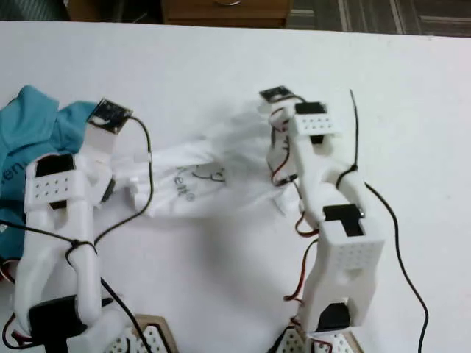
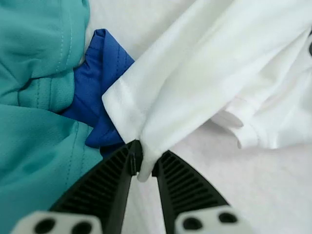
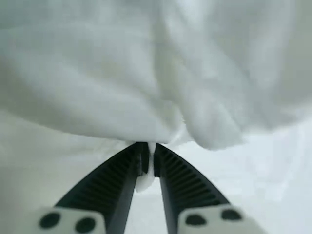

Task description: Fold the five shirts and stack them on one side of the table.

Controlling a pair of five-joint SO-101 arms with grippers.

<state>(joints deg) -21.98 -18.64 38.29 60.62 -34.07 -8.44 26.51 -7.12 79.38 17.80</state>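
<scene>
Left gripper (image 2: 145,168): jaws clamped on a hem corner of the white shirt (image 1: 193,182).
Right gripper (image 3: 146,168): jaws clamped on a fold of the same shirt.
White shirt: stretched between both arms, mid-table (image 1: 221,59).
Teal shirt (image 1: 29,125): bunched beside the left arm, touching a blue shirt (image 2: 97,87).

I watch from a high camera fixed off the arms, looking down at a slant over the table (image 1: 221,59) from far enough to take in both arms. My 2 wrist cameras sit just behind the left gripper (image 2: 145,168) and right gripper (image 3: 147,165), looking along them at very close range. All 3 views share the white shirt (image 1: 195,184).
</scene>
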